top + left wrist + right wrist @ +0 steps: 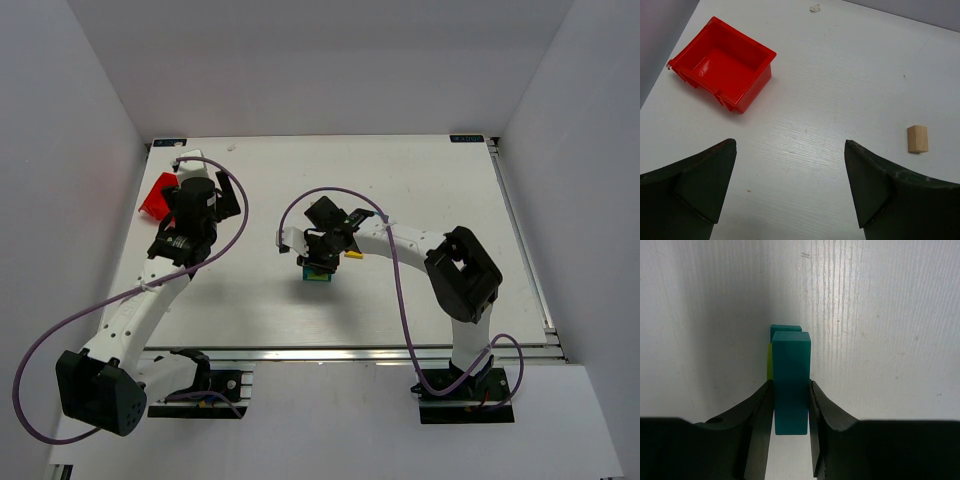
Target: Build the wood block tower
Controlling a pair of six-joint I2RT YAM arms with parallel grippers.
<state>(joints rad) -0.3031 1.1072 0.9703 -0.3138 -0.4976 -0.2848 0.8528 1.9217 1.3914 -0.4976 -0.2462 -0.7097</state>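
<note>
The wood block tower stands mid-table as a small teal and yellow stack. My right gripper is shut on a long teal block, its fingers pressed on both long sides. Directly under this block, a second teal block and a yellow sliver of the stack peek out; whether the held block rests on them I cannot tell. My left gripper hangs open over bare table at the far left, with nothing between its fingers. A tan wooden block lies to its right.
A red plastic bin sits empty near the table's left edge, beside the left gripper. A small white scrap lies near the back edge. A small yellow piece shows just right of the right gripper.
</note>
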